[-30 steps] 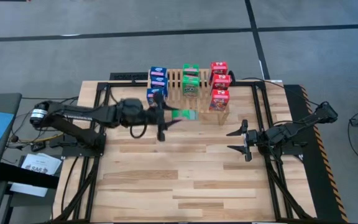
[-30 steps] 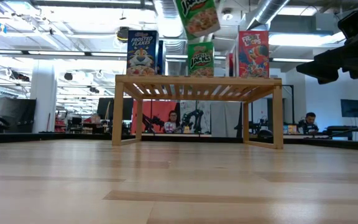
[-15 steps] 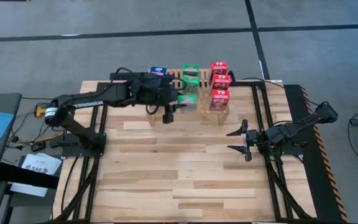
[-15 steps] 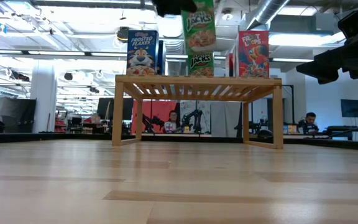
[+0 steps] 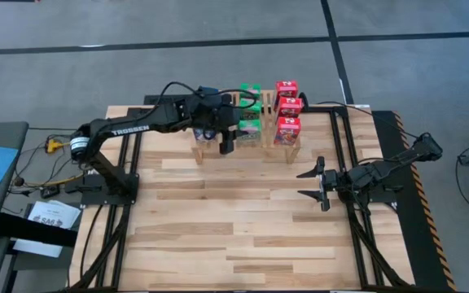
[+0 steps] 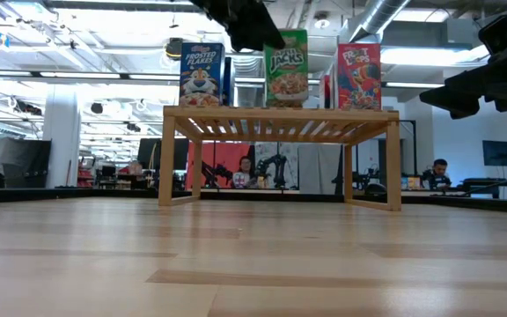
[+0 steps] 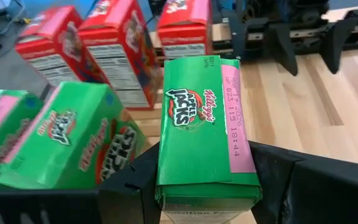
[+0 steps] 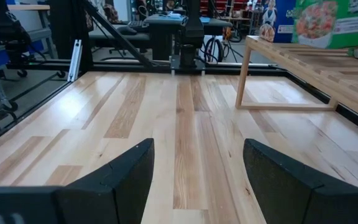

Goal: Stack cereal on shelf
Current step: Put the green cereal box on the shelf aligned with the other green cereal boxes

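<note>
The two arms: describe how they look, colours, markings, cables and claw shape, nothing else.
Both arms are dark, near black, built of slim jointed segments. The left arm carries white TROSSEN lettering along its forearm, a pale ring near its base joint, and loose black cables looping off it. The right arm shows no readable marking. The right claw has two dark, tapering, flat fingers.

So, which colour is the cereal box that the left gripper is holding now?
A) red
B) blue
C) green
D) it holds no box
C: the left wrist view shows a green box clamped between the fingers of the left gripper, above the shelf.
</note>
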`<state>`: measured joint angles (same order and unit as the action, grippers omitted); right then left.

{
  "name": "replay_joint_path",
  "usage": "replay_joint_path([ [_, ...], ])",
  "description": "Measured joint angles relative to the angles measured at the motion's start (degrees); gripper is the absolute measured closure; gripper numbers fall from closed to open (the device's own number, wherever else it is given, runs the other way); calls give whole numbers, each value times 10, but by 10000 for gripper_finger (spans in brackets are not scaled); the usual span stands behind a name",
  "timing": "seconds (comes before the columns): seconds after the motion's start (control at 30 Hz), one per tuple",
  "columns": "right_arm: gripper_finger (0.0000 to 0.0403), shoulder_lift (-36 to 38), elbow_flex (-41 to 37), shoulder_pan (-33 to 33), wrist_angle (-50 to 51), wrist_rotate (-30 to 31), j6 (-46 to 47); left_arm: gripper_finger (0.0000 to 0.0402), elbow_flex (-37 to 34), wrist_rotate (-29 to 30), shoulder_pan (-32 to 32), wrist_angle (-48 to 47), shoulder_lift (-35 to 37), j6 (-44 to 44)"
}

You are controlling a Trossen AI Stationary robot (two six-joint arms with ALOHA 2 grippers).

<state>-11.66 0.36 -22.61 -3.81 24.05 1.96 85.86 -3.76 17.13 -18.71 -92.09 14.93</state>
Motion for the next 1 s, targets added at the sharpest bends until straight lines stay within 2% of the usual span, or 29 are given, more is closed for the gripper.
replay_joint_path([
  [1.0,131,0,0,0,0,0,0,243,0,-4,10,-6,-18,-6],
])
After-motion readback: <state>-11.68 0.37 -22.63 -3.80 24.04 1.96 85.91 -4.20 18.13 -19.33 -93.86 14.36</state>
